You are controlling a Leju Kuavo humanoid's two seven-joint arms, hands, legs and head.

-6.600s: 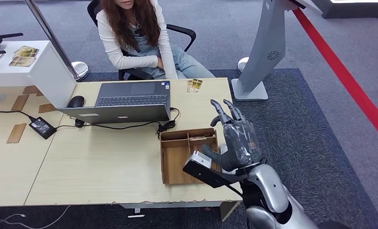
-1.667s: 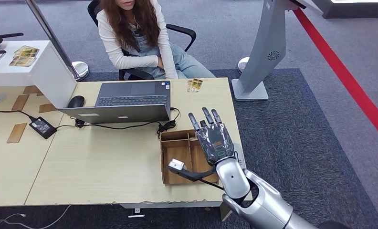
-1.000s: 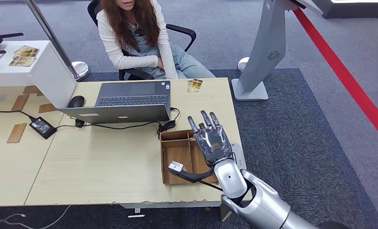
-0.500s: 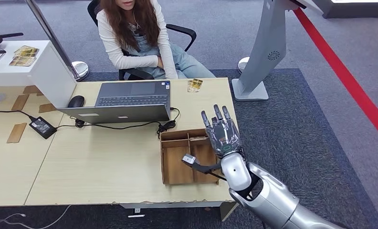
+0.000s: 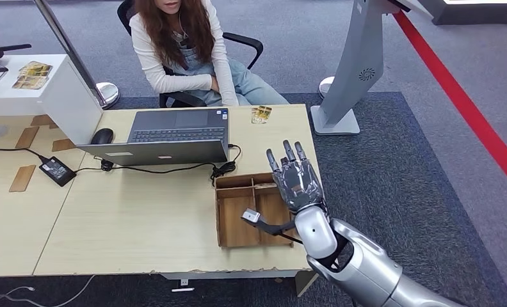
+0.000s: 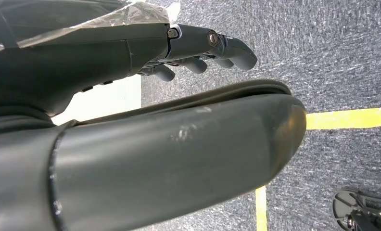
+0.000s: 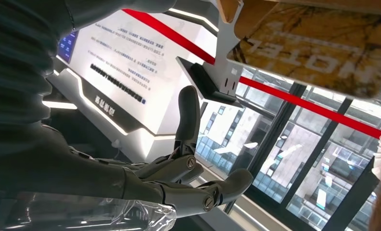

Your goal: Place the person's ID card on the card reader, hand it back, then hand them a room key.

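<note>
Currently, head view: right hand [image 5: 296, 184] is raised over the wooden tray [image 5: 233, 224] at the desk's [image 5: 142, 217] front right corner, fingers spread wide and pointing forward, about level, holding nothing. A small card [image 5: 260, 114] with a gold pattern lies at the desk's far edge, near the right corner, just in front of the seated person [image 5: 187, 51]; I cannot tell whether it is the ID card or a room key. A laptop [image 5: 168, 137] sits mid-desk toward the far edge, well apart from the hand. No card reader that I can identify.

Left wrist view: left hand [image 6: 131, 120] hangs over grey carpet beside a yellow floor line; fingers [image 6: 203, 48] extended, loosely apart, nothing held.

Right wrist view: right hand's fingers [image 7: 188, 120] are spread and empty. A patterned card [image 7: 318, 48] with lettering lies in view beyond the fingertips, apart from them.

Risk, as judgement: the card lies flat on the desk, so the fingertips may slide off it or push it past the far edge. Reaching out, the forearm could clip the tray wall or snag the laptop's cable [image 5: 222, 167] near the tray's far corner. Picking the wrong card is also possible.
</note>
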